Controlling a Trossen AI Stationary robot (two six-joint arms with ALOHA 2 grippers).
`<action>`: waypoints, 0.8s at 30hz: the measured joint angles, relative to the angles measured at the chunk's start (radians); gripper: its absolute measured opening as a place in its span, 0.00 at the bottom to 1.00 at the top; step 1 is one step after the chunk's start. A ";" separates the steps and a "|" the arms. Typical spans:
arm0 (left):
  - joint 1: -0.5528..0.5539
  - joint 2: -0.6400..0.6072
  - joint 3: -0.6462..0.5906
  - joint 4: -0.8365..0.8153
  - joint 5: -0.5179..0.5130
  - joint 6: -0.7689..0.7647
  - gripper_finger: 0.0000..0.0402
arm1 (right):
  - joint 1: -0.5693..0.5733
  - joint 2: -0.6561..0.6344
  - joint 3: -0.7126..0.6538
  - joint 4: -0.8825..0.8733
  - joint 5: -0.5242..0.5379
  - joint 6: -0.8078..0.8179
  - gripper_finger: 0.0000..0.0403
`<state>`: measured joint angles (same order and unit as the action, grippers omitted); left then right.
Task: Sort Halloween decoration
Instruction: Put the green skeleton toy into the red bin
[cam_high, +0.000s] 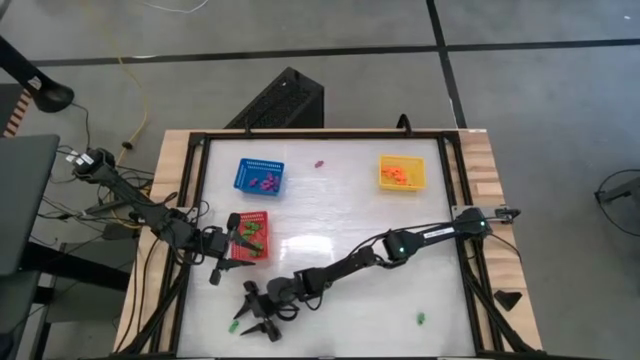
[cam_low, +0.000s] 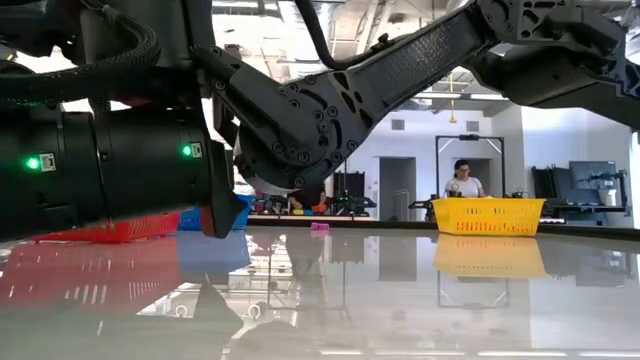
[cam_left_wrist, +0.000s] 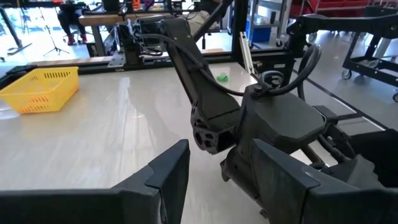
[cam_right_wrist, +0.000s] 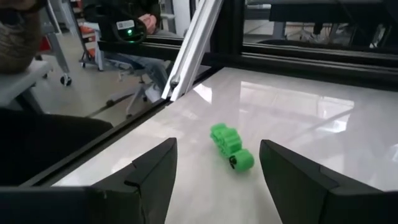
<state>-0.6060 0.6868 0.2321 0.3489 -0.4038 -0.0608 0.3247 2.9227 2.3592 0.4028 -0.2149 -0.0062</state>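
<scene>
Right gripper (cam_right_wrist: 214, 171) low at the table's near-left area, fingers apart around a small green segmented plastic trinket (cam_right_wrist: 231, 148), not touching it.
Left gripper (cam_high: 243, 238) over the red mesh basket (cam_high: 258, 250), fingers apart, nothing held. Another green trinket (cam_high: 421, 319) lies near the front-right edge.

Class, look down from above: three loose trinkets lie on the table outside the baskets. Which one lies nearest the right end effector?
The green trinket at the near left edge, right beside the open right end effector. The other green one and the purple one lie much farther away.
</scene>
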 joint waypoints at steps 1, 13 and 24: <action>0.000 0.000 0.000 0.000 0.000 0.000 0.40 | -0.001 0.000 0.000 -0.004 0.000 0.011 0.64; -0.075 0.020 0.136 -0.295 0.132 -0.287 0.39 | -0.004 0.003 -0.003 0.036 0.008 0.036 0.64; -0.461 0.390 0.364 -0.558 0.068 -0.725 0.15 | -0.004 0.005 -0.003 0.058 0.008 0.039 0.64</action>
<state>-1.0668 1.0771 0.5964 -0.2090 -0.3362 -0.7858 0.3212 2.9273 2.3558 0.4606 -0.2073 0.0326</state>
